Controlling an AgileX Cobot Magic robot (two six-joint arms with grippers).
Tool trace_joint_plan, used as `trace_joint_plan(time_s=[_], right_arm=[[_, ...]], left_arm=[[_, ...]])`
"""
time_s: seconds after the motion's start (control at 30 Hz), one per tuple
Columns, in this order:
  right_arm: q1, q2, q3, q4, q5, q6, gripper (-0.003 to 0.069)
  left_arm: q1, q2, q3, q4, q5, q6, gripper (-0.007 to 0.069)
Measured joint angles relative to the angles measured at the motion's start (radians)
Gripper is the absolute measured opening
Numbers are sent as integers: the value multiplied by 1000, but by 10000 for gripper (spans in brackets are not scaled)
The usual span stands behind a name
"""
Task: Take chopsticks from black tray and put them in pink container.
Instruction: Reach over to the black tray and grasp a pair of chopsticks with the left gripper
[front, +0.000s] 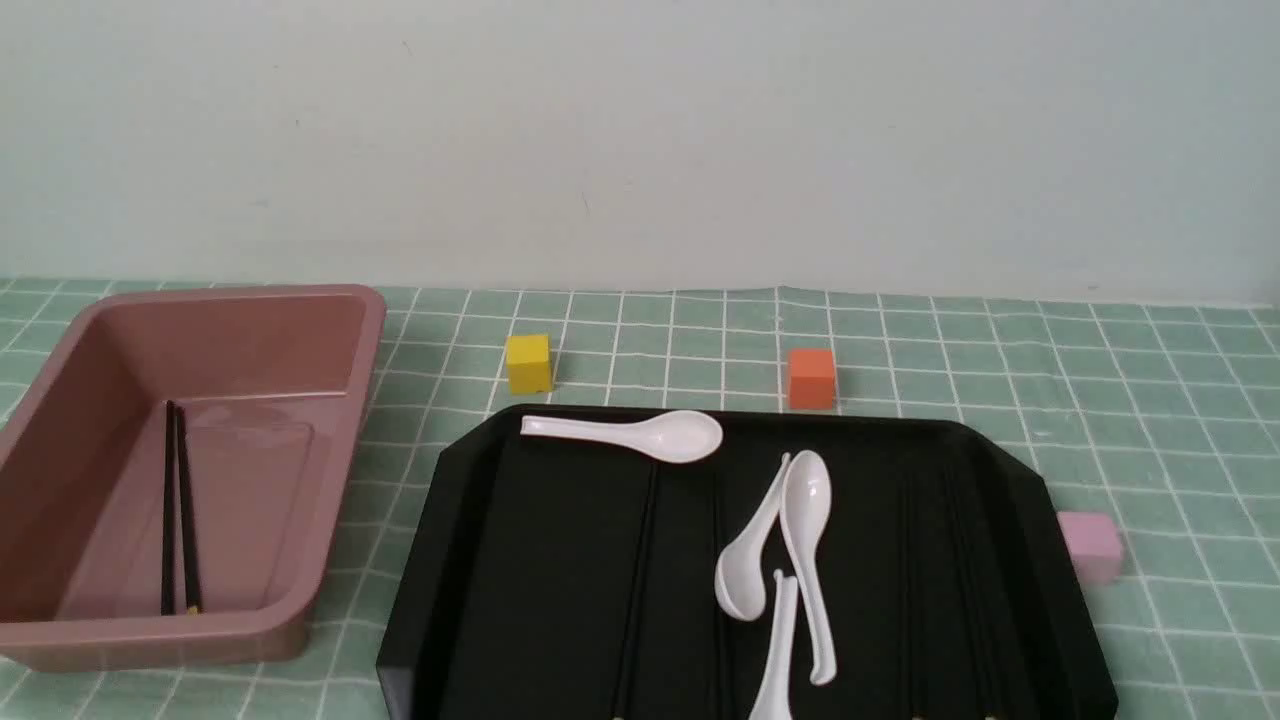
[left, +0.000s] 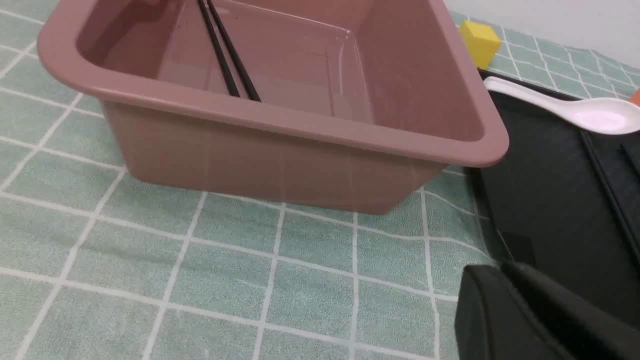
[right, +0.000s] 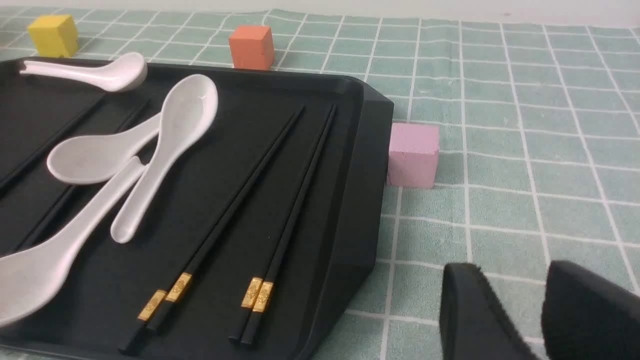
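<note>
Hovering empty, left fingers (left: 525, 320) sit together, right fingers (right: 475, 310) slightly apart.

Two chopsticks (front: 167, 510) are lying in the one pink container (front: 150, 645), and at least four more on the one black tray (front: 560, 580), with four white soup spoons (front: 640, 436). A yellow cube (front: 528, 362), an orange cube (front: 811, 377) and a pale pink cube (front: 1090, 545) are making three.
</note>
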Motion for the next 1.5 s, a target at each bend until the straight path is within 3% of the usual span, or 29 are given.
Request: trace_joint_plan(time_s=[1.4,1.5], right_arm=[[0,0,0,0,0,0,240],[0,0,0,0,0,0,240]], left_arm=[[0,0,0,58,-10,6,71],[0,0,0,-8,-75,-75,74]])
